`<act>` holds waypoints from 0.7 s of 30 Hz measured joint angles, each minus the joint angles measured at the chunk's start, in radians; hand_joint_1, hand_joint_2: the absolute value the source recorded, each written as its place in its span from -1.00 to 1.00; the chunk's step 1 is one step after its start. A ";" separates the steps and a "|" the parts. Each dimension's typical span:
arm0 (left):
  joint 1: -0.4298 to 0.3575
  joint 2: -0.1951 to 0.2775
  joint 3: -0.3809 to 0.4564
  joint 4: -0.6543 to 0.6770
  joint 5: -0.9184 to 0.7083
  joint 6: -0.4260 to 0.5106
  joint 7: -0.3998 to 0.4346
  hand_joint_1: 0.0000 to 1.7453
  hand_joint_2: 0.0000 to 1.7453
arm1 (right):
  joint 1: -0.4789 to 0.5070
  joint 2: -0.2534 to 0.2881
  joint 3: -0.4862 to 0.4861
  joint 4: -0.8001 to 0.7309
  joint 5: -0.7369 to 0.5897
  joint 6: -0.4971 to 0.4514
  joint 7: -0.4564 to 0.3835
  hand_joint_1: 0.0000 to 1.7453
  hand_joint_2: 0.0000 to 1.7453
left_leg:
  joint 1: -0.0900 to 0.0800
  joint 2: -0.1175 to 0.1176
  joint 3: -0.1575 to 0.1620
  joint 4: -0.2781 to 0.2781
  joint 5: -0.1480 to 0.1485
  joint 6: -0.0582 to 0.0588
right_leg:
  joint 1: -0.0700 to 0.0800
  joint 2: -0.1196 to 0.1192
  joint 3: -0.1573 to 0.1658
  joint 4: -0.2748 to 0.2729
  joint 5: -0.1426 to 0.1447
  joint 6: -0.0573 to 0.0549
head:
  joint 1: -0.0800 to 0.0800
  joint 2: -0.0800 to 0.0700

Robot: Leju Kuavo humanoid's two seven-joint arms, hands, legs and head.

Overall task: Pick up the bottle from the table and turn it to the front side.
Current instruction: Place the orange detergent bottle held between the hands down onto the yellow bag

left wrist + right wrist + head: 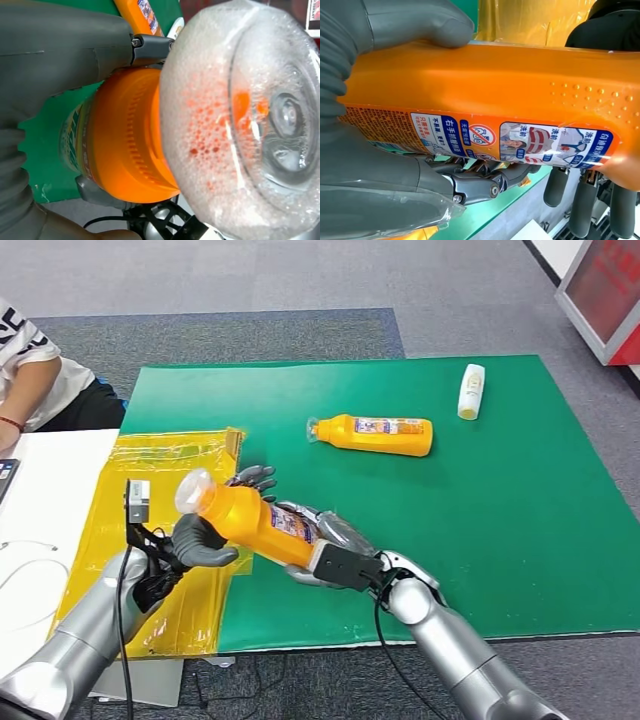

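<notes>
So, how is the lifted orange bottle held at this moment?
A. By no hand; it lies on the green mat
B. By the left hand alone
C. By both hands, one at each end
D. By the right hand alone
D: the right hand grips the body of the orange bottle while the left hand is open around its neck below the clear cap, above the green mat.

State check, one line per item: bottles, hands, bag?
Held orange bottle: off the table, tilted, clear cap on.
Second orange bottle: lying on the green mat.
White bottle: lying on the mat.
Right hand: grips the held bottle's body.
Left hand: open around its neck.
Yellow bag: flat, crinkled.
</notes>
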 joint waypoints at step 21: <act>0.005 -0.023 0.008 0.000 0.012 0.032 -0.033 -1.00 1.00 | 0.049 0.020 0.004 -0.117 -0.021 -0.023 0.031 1.00 1.00 | 0.000 0.000 0.000 0.000 0.000 0.000 | 0.000 0.000 0.000 0.000 0.000 0.000 | 0.000 0.000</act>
